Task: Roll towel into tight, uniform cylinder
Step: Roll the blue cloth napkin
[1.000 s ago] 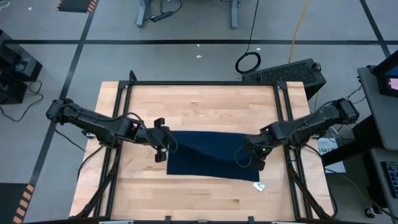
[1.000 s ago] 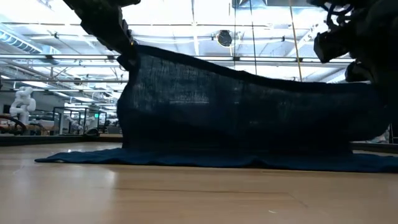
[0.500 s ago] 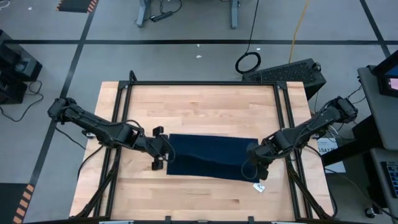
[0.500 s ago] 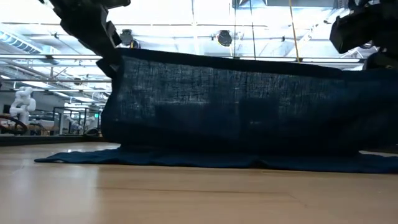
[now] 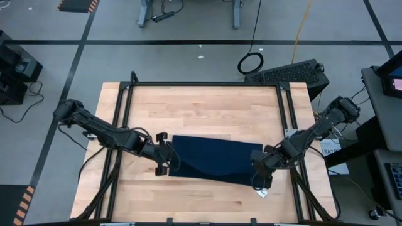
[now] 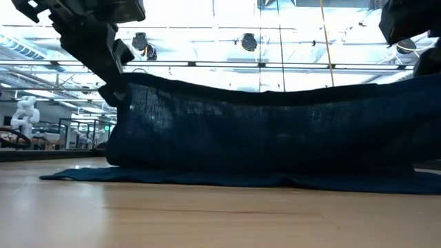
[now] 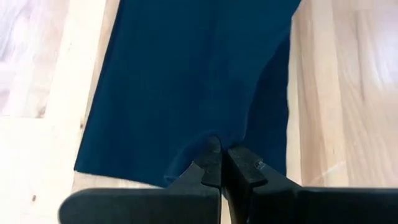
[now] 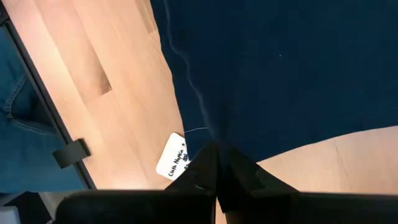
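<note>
With the left gripper (image 5: 167, 158) clamped on one end of the towel (image 5: 210, 158) and the right gripper (image 5: 259, 168) pinching the other, its lifted edge apparently sags mid-table, so uneven lowering could skew the fold.

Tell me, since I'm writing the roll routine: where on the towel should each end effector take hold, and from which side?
At the two corners of the raised edge, from the outer ends, as now: the left end effector and right end effector each pinch a corner of the towel. The edge hangs fairly level between them while the rest lies flat on the table.
</note>
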Controlling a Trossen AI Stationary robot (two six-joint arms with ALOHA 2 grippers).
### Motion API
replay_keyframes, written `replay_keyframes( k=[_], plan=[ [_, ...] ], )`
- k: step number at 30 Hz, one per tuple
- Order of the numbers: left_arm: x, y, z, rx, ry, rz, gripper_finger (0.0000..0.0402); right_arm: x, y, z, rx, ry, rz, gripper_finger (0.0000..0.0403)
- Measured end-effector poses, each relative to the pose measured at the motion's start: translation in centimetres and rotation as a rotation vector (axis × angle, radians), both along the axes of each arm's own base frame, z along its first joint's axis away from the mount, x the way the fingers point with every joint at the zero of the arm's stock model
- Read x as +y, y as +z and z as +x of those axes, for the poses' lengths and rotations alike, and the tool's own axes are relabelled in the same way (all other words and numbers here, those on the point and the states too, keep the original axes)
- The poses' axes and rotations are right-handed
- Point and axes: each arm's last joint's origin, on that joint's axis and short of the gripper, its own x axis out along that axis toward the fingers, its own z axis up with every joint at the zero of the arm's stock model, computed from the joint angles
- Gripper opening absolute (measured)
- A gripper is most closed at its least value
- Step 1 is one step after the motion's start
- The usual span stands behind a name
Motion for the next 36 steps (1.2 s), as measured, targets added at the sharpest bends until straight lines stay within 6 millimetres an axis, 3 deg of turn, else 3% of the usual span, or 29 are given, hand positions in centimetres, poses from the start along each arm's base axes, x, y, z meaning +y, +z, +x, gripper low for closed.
replay_keyframes(
  k=[10, 18, 25, 31, 36],
  plan=[
    [-0.4, -1.0, 1.0, -0.006, 0.022, -0.018, 0.0004, 2.0, -1.5, -0.4, 0.08, 0.061, -0.02, 0.0014],
    [-1.1, -2.3, 2.4, -0.016, 0.019, -0.076, 0.0004, 2.8, -1.9, -0.7, 0.1, 0.12, -0.008, 0.011],
    [-1.6, -3.7, 3.3, 0.009, 0.011, -0.127, 0.0004, 3.0, -1.9, -0.9, 0.017, 0.171, -0.115, 0.0186],
    [-1.7, -4.1, 3.3, 0.032, 0.005, -0.133, 0.0004, 5.3, -1.9, -2.4, -0.053, 0.268, -0.118, 0.0197],
    [-1.7, -4.1, 3.3, 0.035, 0.004, -0.134, 0.0004, 8.4, -2.8, -3.8, -0.144, 0.33, -0.122, 0.0179]
  ],
)
